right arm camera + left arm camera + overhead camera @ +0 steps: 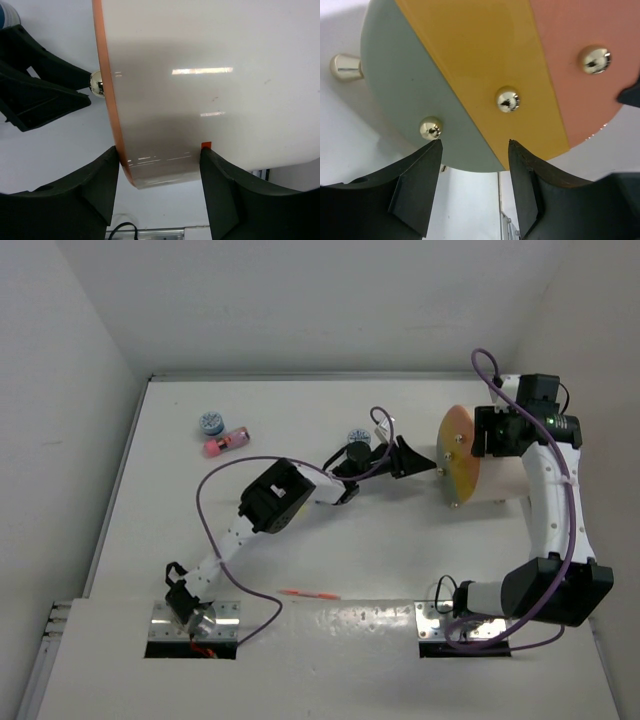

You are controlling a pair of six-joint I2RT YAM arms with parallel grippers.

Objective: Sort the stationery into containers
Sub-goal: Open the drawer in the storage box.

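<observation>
OK, left gripper (475, 146) was spread, nothing between its fingers, nose-on to the drum's front disc (485, 55). In the left wrist view the disc showed three stripes, grey-green, yellow and salmon, each with a brass knob. The grey-green knob (430, 127) sat just above the tip of one finger (420, 170). The yellow knob (507, 99) was above the gap between the fingers, and the salmon knob (594, 59) was well off to the side. A brass foot (345, 67) stuck out past the disc's edge.

Right gripper (160, 150) sat over the drum (210, 75) from above, one finger at the orange rim, the other over the cream body just behind it. Both fingertips were right at the drum's surface. Couldn't tell whether they pressed on it or only hovered over it.

The drum lay on its side at the right of the table (300, 540), disc facing left toward the left gripper.

Stationery out on the table:
- One blue-and-white cylinder (211, 423) was at the far left, with a pink tube (227, 443) just beside it.
- The second cylinder (358, 437) was just beside the left arm's wrist.
- The red pen (310, 594) lay at the near edge, between the two arm bases, well apart from the drum.
</observation>
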